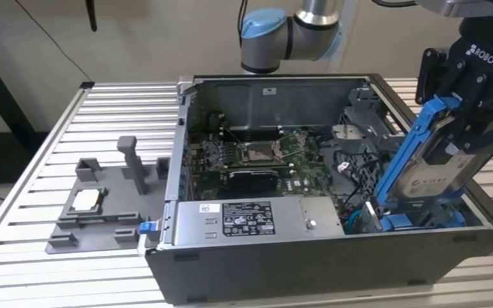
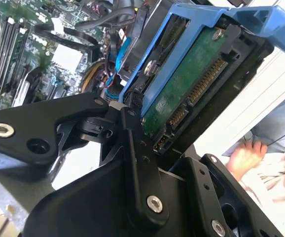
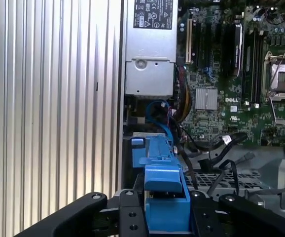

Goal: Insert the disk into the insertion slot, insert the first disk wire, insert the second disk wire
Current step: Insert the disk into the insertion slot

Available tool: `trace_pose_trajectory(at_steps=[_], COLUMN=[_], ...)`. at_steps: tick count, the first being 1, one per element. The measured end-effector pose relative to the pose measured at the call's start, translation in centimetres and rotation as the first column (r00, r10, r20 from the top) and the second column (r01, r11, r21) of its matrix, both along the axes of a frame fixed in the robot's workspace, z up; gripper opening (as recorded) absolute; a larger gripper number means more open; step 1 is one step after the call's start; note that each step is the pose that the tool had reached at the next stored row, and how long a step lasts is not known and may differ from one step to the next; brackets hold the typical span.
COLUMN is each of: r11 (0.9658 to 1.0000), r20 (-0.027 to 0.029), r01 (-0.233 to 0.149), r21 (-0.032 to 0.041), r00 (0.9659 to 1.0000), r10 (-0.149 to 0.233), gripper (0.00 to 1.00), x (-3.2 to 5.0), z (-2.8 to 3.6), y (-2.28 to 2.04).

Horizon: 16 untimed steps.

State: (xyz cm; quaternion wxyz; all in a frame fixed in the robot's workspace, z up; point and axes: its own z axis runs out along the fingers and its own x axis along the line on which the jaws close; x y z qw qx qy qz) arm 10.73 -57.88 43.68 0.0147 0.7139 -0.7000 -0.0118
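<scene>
My gripper (image 1: 467,131) is shut on the disk (image 1: 431,173), a hard drive in a bright blue carrier. The disk hangs tilted over the open computer case's front corner at the exterior view's right. Its lower end reaches down to the insertion slot (image 1: 422,221), a dark bay with blue tabs. In the second wrist view the disk (image 2: 192,84) shows its green board and connector between my black fingers (image 2: 132,148). The first wrist view has the blue carrier (image 3: 162,173) in my gripper (image 3: 164,215), just above the slot (image 3: 136,148). A blue cable (image 3: 157,111) curls close by the slot.
A silver power supply with a white label (image 1: 246,221) lies along the case front, beside the slot. The motherboard (image 1: 264,154) covers the case floor. A grey fixture (image 1: 101,205) stands on the slatted table (image 1: 33,192). A person's hand (image 2: 243,155) is outside the case.
</scene>
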Motion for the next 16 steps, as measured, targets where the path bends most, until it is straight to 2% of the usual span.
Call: trace_pose_trajectory(at_steps=[8,16], r11=[1.0000,1.0000], r20=[0.0042,0.0083], r01=[0.000,0.000], r21=[0.0000,0.0015], r00=[1.0000,1.0000], r10=[0.000,0.000], gripper=[0.33,0.33], x=[0.10,0.54], z=[-1.27,-2.25], y=[0.00,0.00])
